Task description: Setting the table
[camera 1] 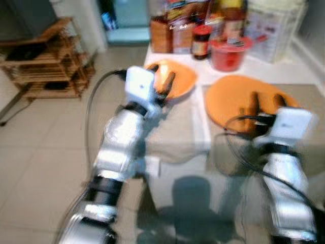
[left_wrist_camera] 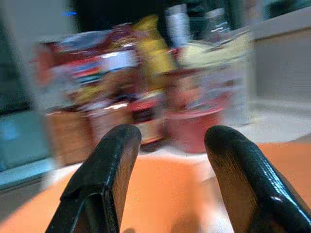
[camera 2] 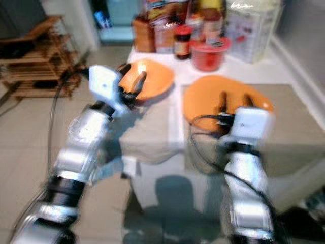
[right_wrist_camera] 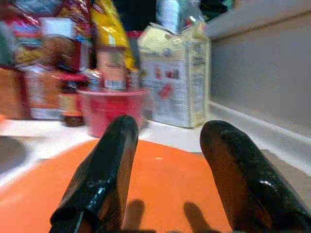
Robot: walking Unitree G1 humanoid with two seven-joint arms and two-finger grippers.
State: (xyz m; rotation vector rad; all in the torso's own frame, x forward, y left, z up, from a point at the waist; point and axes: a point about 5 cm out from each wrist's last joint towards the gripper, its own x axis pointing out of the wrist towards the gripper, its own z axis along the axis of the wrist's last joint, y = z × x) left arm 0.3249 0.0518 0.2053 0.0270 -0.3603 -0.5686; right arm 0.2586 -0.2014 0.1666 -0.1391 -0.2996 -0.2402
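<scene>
Two orange plates lie on the table. The smaller orange plate (camera 1: 175, 77) sits at the table's left edge, and my left gripper (camera 1: 161, 80) hovers over it, open with nothing between its fingers (left_wrist_camera: 104, 179). The larger orange plate (camera 1: 238, 99) lies to the right on a grey cloth. My right gripper (camera 1: 265, 103) is over its near part, open and holding nothing; its fingers (right_wrist_camera: 102, 179) cast shadows on the orange surface (right_wrist_camera: 165, 184).
Behind the plates stand a red bowl (camera 1: 229, 52), a dark jar (camera 1: 201, 41), snack bags and a pale flour bag (camera 1: 271, 28). A wooden rack (camera 1: 48, 61) stands on the tiled floor at left. A wall runs along the table's right side.
</scene>
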